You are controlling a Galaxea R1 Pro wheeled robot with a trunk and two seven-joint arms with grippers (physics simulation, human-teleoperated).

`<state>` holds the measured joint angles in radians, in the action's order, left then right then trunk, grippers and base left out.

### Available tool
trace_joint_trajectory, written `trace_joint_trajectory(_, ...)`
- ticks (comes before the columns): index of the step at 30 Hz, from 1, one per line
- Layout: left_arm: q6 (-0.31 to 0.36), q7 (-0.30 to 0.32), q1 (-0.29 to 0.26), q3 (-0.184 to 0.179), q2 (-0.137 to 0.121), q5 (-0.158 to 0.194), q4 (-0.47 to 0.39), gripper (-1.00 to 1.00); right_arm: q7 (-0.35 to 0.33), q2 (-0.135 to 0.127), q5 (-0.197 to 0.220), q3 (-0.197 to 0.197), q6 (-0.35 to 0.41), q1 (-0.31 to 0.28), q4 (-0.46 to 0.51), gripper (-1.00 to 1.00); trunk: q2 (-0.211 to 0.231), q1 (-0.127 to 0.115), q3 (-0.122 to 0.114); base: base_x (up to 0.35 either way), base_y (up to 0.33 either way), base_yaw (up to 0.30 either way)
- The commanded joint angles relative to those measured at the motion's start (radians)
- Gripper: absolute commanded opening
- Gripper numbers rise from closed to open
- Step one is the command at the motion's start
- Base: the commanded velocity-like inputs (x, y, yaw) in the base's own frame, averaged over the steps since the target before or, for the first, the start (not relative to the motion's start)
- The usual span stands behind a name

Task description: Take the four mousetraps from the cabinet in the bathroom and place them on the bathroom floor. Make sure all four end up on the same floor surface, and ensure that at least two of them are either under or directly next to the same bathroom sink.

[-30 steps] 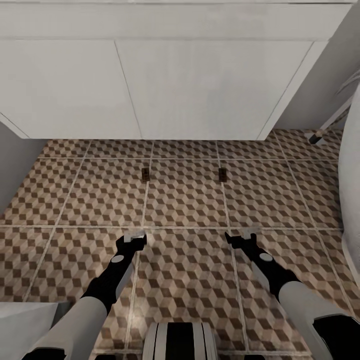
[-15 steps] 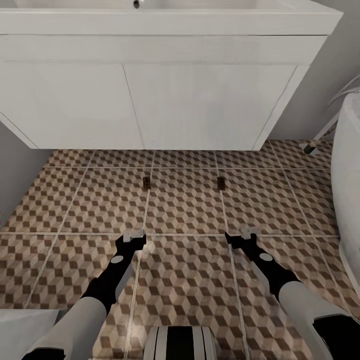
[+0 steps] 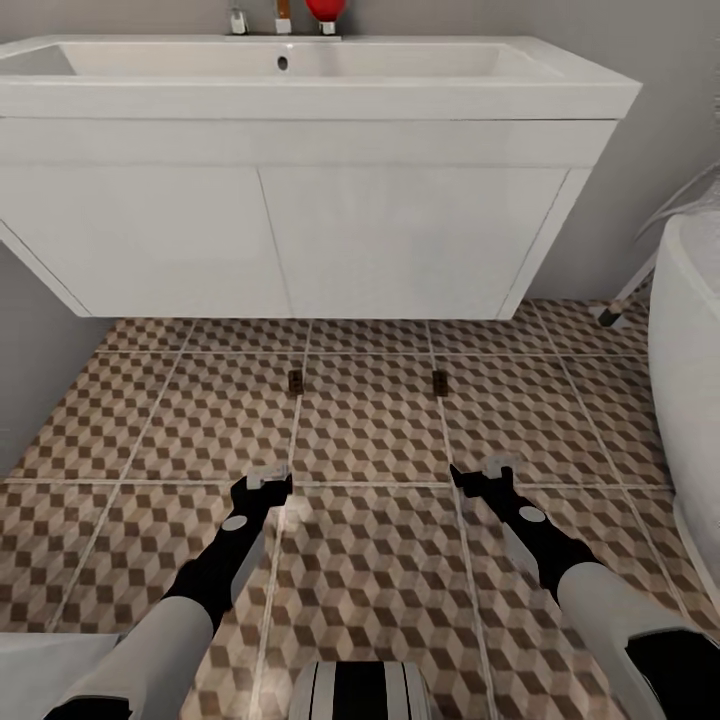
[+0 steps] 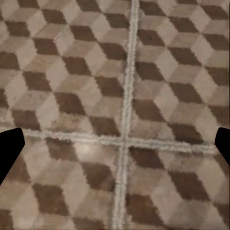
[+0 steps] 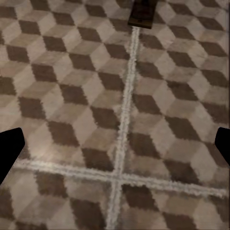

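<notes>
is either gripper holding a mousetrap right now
No: both mousetraps lie on the floor, apart from the open left gripper and right gripper.

A rounded white bathtub [image 3: 688,350] stood at the right edge, one dark-tipped leg [image 3: 607,315] showing beside it. Grey walls [image 3: 40,340] flanked the scene — and a red object [image 3: 324,10] sat at the back, up top.

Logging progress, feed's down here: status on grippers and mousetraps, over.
Left gripper and right gripper open, empty, above the bathroom floor. Two mousetraps lying flat before the bathroom sink. Nothing between grippers and traps.
</notes>
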<state>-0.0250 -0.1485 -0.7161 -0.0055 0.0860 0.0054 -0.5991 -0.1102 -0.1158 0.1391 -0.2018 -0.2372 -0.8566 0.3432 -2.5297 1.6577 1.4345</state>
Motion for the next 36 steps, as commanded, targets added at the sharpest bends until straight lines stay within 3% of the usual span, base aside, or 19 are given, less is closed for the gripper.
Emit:
trace_joint_trajectory(1,-0.003,-0.004,0.000,0.000,0.000,0.001,0.001,1.00,-0.003,-0.001,0.010,-0.005,-0.004,-0.001,-0.001,1.00,0.000,-0.001,-0.003,0.000,0.000,0.000)
trace_joint_trajectory(9,-0.003,-0.006,0.000,0.001,-0.003,0.001,0.002,1.00,-0.003,-0.001,0.010,-0.006,-0.004,0.000,-0.001,1.00,0.002,-0.004,-0.034,-0.006,-0.016,0.000)
trace_joint_trajectory(27,-0.003,-0.013,0.000,0.000,0.000,0.001,0.001,1.00,-0.003,-0.001,0.010,-0.007,-0.004,0.000,-0.001,1.00,0.006,-0.012,-0.104,-0.107,-0.202,0.000)
trace_joint_trajectory(36,-0.003,-0.013,0.000,0.000,-0.001,0.002,0.001,1.00,-0.003,-0.001,0.010,-0.006,-0.004,0.000,-0.001,1.00,0.008,-0.016,-0.139,-0.039,-0.069,0.000)
